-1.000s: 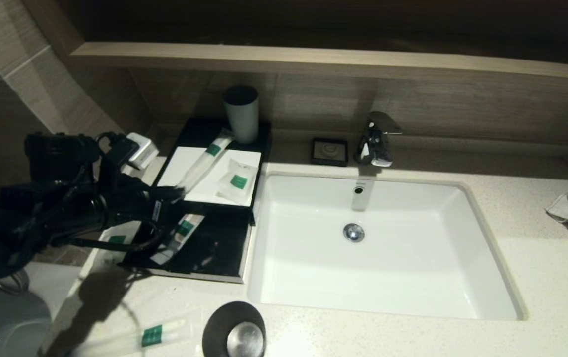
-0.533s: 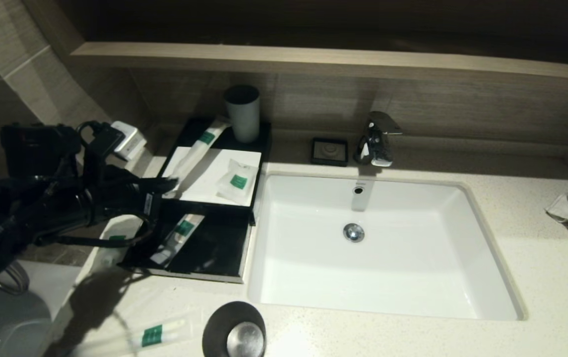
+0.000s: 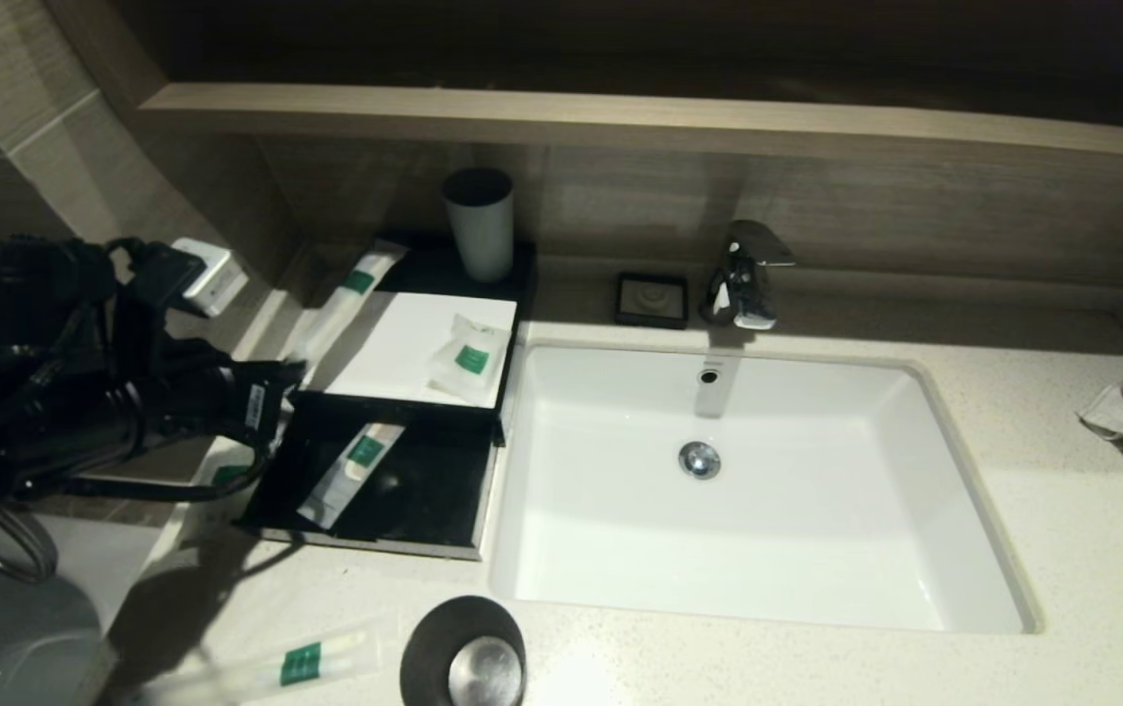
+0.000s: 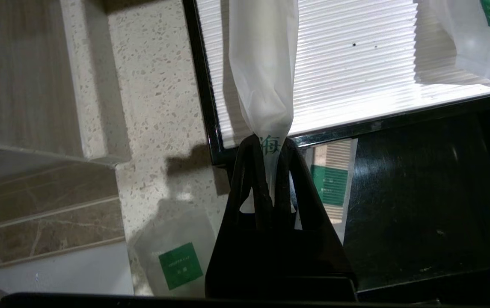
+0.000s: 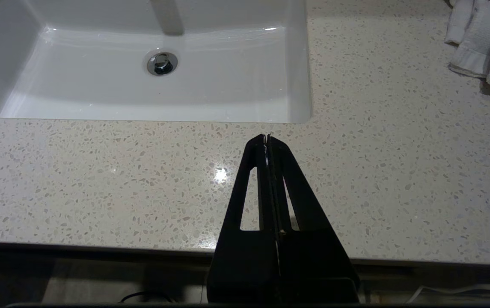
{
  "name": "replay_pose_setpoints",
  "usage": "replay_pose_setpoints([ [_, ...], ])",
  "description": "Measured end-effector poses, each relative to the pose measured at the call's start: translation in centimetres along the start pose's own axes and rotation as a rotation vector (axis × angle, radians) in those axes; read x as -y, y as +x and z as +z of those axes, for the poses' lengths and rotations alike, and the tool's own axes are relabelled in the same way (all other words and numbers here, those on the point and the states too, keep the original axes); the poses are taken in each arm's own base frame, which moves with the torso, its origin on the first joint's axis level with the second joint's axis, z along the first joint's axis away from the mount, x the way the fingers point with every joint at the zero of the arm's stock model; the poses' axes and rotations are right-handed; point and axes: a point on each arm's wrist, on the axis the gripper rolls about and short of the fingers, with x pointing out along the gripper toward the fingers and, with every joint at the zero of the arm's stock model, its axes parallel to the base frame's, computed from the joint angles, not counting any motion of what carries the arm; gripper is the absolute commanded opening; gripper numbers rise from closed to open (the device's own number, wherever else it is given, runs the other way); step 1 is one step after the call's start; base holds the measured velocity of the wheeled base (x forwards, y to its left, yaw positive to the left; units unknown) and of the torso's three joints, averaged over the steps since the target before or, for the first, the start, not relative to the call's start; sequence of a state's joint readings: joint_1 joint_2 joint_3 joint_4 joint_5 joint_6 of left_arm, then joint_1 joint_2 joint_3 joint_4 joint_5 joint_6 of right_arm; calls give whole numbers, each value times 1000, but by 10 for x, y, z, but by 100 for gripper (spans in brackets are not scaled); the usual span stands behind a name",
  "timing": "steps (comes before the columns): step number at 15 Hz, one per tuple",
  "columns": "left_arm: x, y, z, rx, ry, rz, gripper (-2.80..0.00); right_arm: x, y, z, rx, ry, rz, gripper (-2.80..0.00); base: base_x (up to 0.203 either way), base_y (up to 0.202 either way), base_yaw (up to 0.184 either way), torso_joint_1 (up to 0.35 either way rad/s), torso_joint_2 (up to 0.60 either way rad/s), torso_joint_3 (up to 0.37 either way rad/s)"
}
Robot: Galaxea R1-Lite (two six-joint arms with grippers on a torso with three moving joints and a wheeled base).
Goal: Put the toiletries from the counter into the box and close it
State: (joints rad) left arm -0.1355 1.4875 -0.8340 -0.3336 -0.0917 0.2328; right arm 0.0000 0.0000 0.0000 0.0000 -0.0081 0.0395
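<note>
One long sachet (image 3: 340, 294) pinched by its end in left gripper (image 4: 270, 147) at box (image 3: 404, 343) left edge; swing over open drawer (image 3: 424, 490), drop flat beside sachet inside (image 3: 350, 469).

The open drawer (image 3: 404, 490) holds one long sachet (image 3: 350, 471) on its left; its right half lies free.

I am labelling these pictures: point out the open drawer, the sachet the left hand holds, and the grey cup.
Open drawer (image 3: 424, 490), head view, bare black floor.
Held sachet (image 4: 262, 64), left wrist view, white body.
Grey cup (image 3: 480, 240), head view, side wall.
</note>
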Motion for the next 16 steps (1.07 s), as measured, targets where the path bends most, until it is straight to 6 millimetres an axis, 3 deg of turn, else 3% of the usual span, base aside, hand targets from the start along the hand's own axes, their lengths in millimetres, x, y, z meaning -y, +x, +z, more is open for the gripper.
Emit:
replay_pose_setpoints([
  [12,2,-90,25,-150,-119,-20,-280,0,0,0,0,0,1,-280,0,0,0,0,0,0],
  [16,6,-118,23,-226,-172,-32,-280,0,0,0,0,0,1,-280,0,0,0,0,0,0],
])
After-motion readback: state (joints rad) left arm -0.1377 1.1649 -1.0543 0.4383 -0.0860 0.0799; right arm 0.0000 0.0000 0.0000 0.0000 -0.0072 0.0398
